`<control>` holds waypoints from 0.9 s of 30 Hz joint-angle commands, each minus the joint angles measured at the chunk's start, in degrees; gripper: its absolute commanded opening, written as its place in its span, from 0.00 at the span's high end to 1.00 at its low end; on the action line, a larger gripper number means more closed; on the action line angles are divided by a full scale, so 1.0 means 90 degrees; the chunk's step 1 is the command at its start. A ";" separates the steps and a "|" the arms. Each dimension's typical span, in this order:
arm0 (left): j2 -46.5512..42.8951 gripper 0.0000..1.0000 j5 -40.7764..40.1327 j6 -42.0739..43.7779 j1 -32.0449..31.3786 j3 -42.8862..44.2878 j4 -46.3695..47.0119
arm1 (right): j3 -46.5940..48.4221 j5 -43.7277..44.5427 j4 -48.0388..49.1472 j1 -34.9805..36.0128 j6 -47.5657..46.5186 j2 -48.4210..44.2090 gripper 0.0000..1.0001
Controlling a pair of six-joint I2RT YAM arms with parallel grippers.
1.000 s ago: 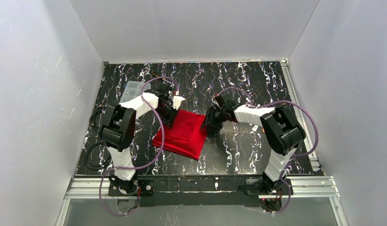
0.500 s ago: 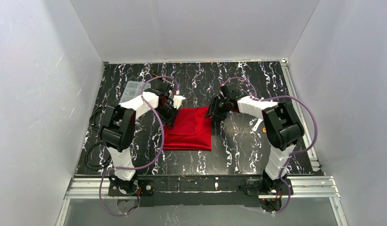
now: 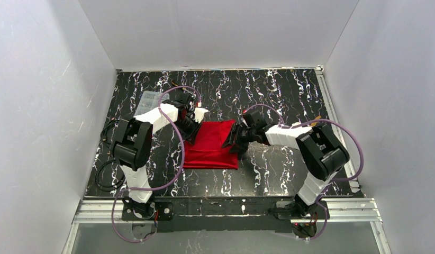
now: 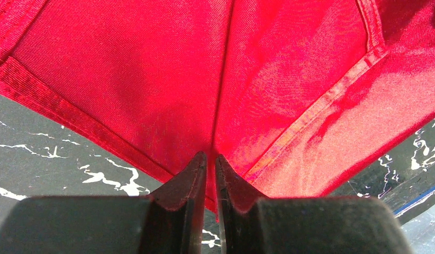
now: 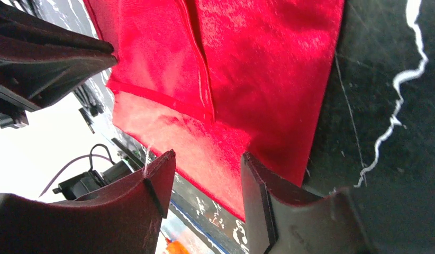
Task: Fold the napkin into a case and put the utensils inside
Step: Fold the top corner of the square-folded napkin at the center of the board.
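Item: bright red, slightly shiny cloth napkin (image 3: 213, 148), folded into a layered rectangle, lying mid-way across the black, white-veined marble tabletop (image 3: 268, 90).
Left fingers (image 4: 190, 182): pressed together, pinching a fold of the napkin at its far left corner.
Right fingers (image 5: 152, 198): spread, nothing between them, at the napkin's right edge.
Clear plastic compartment box (image 3: 146, 100): far left, apart from the napkin.

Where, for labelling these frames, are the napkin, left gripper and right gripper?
napkin (image 3: 210, 148): top external view, cloth's middle.
left gripper (image 4: 210, 157): left wrist view, between fingertips pinching cloth.
right gripper (image 5: 207, 155): right wrist view, between parted fingertips.
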 commanded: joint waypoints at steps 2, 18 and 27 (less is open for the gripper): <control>0.0034 0.89 0.0097 0.0130 -0.0025 -0.0015 -0.0129 | 0.0126 -0.0403 0.0994 0.0036 0.0451 0.0267 0.43; 0.0146 0.89 0.0084 0.0214 -0.0021 -0.0105 -0.0062 | -0.0101 -0.0694 0.1764 0.0163 0.0744 0.0951 0.43; 0.0174 0.89 0.0192 0.0291 -0.0024 -0.0208 -0.0089 | -0.0438 -0.0833 0.3367 0.0183 0.1345 0.0951 0.44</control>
